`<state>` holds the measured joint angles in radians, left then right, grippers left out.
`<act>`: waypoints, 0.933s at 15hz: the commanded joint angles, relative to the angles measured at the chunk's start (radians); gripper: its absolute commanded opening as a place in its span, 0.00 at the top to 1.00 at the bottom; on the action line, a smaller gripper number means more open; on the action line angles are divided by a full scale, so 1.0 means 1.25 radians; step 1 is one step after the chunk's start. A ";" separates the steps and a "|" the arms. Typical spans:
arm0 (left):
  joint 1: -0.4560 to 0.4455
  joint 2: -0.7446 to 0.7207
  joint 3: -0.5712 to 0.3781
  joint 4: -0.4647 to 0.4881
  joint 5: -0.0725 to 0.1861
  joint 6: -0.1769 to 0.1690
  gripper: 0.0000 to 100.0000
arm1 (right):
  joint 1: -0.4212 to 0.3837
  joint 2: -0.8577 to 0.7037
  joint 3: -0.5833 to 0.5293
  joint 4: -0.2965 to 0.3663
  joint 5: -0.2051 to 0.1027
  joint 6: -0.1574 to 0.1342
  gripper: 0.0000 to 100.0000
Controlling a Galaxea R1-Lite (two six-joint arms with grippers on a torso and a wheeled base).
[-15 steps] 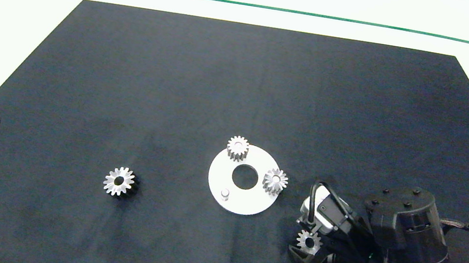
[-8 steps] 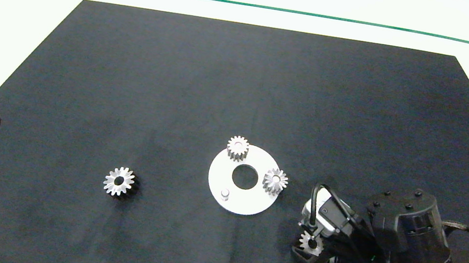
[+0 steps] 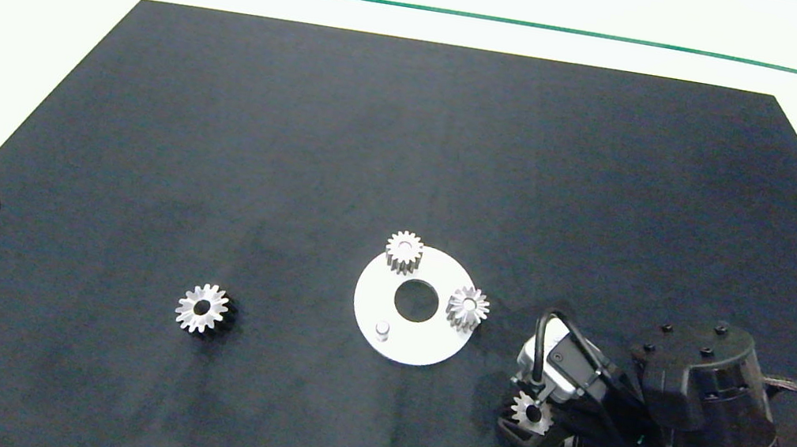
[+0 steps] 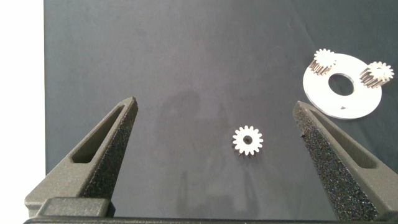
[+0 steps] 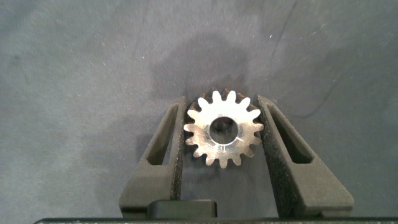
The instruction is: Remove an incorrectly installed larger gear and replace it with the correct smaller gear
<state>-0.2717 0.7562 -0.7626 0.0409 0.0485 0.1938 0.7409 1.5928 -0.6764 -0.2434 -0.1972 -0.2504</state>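
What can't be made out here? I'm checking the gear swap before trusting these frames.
- Whether the gear clamped by the right gripper is the larger or smaller one: gears look too alike.
- Whether it touches the mat or is lifted: undecidable in head or right wrist view.
- Left gripper: the head view's edge cuts off all but one finger tip.

The head camera looks down over the round white metal plate (image 3: 411, 327); the left wrist camera shares it (image 4: 342, 93) from afar.

Right hand (image 3: 526, 418), clamped on gear (image 3: 529, 411), shifted slightly right and nearer table's front edge.
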 commanded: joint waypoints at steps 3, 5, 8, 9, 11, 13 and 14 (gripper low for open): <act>0.000 0.001 0.000 0.000 0.000 0.001 0.00 | 0.016 -0.049 -0.033 0.002 -0.005 0.024 0.78; 0.000 0.000 0.001 0.002 0.000 0.001 0.00 | 0.016 -0.048 -0.074 0.017 -0.025 0.024 0.78; 0.000 -0.001 0.006 0.000 0.000 0.001 0.00 | 0.030 -0.045 -0.126 0.057 -0.032 0.025 0.78; 0.000 -0.001 0.006 0.000 0.000 0.001 0.00 | 0.030 -0.041 -0.150 0.071 -0.032 0.026 0.78; 0.000 -0.002 0.006 0.000 0.000 0.002 0.00 | 0.031 -0.018 -0.207 0.114 -0.032 0.026 0.78; 0.000 -0.005 0.009 0.000 0.000 0.002 0.00 | 0.042 0.013 -0.268 0.158 -0.032 0.040 0.78; 0.001 -0.005 0.010 0.000 0.000 0.002 0.00 | 0.055 0.029 -0.300 0.184 -0.032 0.059 0.78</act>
<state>-0.2709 0.7513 -0.7519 0.0413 0.0485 0.1951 0.7921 1.5860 -1.0011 -0.0311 -0.2366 -0.1885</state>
